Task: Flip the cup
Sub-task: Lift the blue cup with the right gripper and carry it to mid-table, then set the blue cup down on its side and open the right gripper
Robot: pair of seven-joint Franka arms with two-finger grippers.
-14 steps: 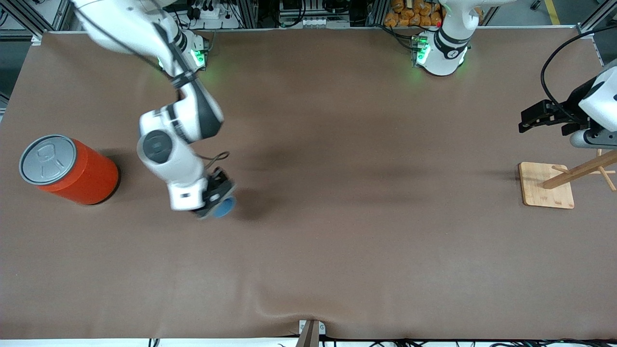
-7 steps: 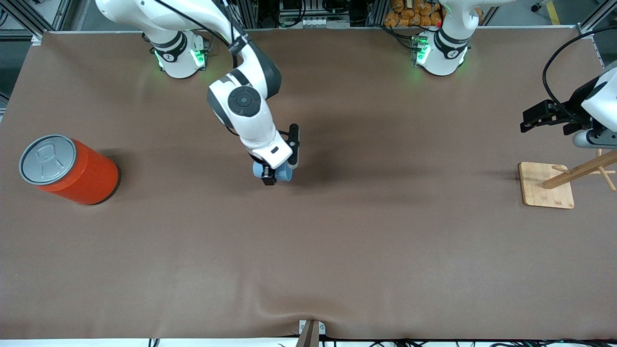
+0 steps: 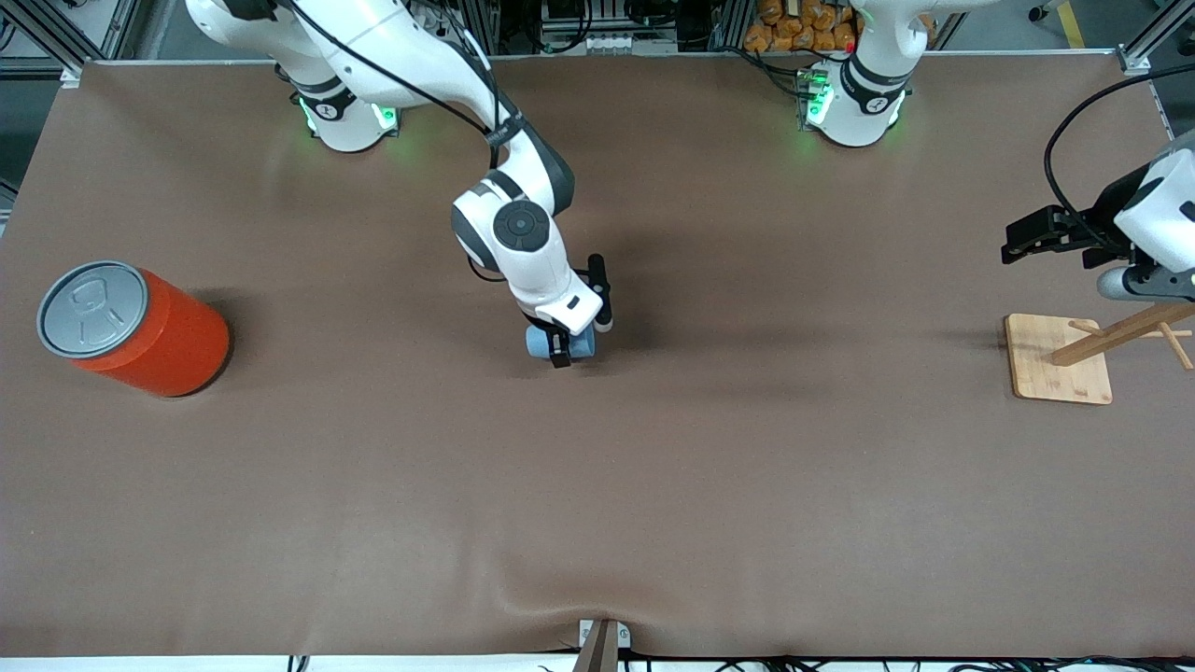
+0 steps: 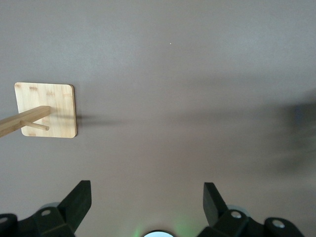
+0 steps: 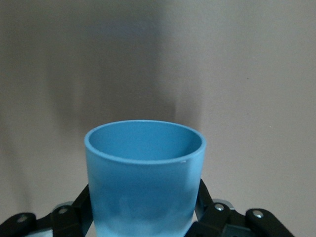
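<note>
Even, soft overhead light falls on my brown table (image 3: 653,485), with no glare. Faint blurred shadows stretch from my arms, and a darker one sits beside the orange can (image 3: 140,331). My left wrist view shows a smeared dark patch at one edge. The cup (image 5: 144,180) looks sharp and evenly lit.

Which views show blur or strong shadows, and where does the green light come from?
Front view: sharp; green light glows at both arm bases, and soft shadows lie on the table beside the orange can and under the right gripper holding the cup. Left wrist view: a smeared dark patch at one edge; the open left gripper looks sharp. Right wrist view: cup crisp, broad streaky shadows on the table.
</note>
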